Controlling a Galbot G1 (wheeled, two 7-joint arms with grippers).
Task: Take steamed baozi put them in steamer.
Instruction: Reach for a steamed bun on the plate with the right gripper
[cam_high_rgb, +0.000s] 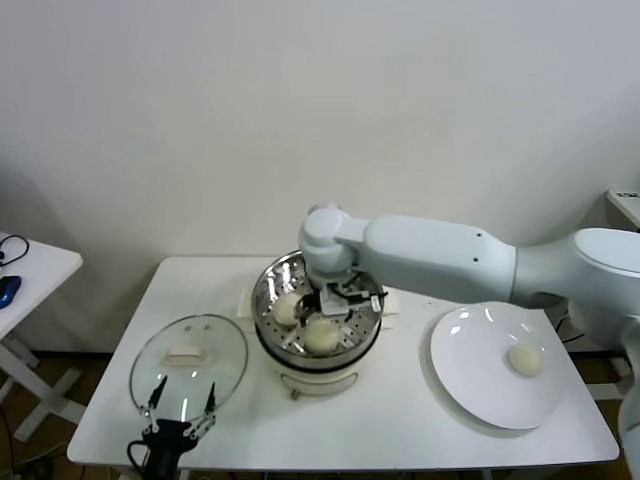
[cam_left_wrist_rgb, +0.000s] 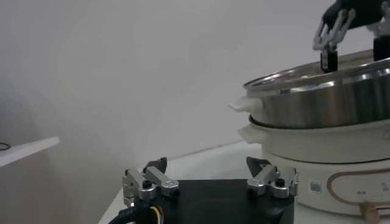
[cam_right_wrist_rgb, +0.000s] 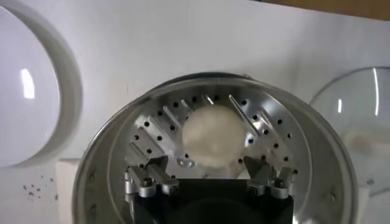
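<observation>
The left gripper (cam_high_rgb: 180, 412) is parked low at the front left of the counter (cam_high_rgb: 400, 420), just before the glass lid (cam_high_rgb: 190, 360); its fingers (cam_left_wrist_rgb: 149, 182) are spread wide and nothing is held.

Next comes the steamer (cam_high_rgb: 268, 290), where two baozi are seen on the perforated tray, one (cam_high_rgb: 287, 308) toward the left and one (cam_high_rgb: 321, 336) nearer the front. The right gripper (cam_high_rgb: 345, 300) is placed above them, inside the rim. In the right wrist view its fingers (cam_right_wrist_rgb: 149, 182) are opened wide, and a bun (cam_right_wrist_rgb: 212, 137) lies free between and just beyond them; nothing is gripped.

Farther right, on the white plate (cam_high_rgb: 470, 385), one baozi (cam_high_rgb: 526, 359) is left. It lies well apart from the right gripper, to its right, and this arm is much the nearer one. The bun is round, so no long axis is to be considered.

A fourth bun cannot be found; part of the tray is hidden by the right arm.
</observation>
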